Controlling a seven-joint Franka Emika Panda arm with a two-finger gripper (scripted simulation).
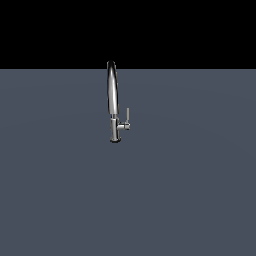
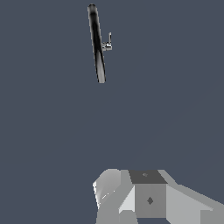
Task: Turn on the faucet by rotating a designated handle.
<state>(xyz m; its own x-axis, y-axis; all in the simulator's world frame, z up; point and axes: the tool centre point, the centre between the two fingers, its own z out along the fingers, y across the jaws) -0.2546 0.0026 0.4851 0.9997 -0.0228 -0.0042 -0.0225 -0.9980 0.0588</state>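
faucet (image 1: 113, 95) is slim shiny chrome, tall narrow arched spout on a short cylindrical base with dark foot, upright on the grey floor (image 1: 190, 190); handle (image 1: 127, 116), a thin upright lever, sits beside the base on a short stub; gripper (image 2: 144, 197) well apart from faucet; cannot tell finger spread

Upright chrome faucet (image 1: 113, 100) on grey floor (image 1: 128, 200), handle (image 1: 127, 116) on the exterior view's right

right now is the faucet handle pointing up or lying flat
Pointing up. In the exterior view the handle stands upright on its stub, on the exterior view's right of the faucet. Nothing touches it.
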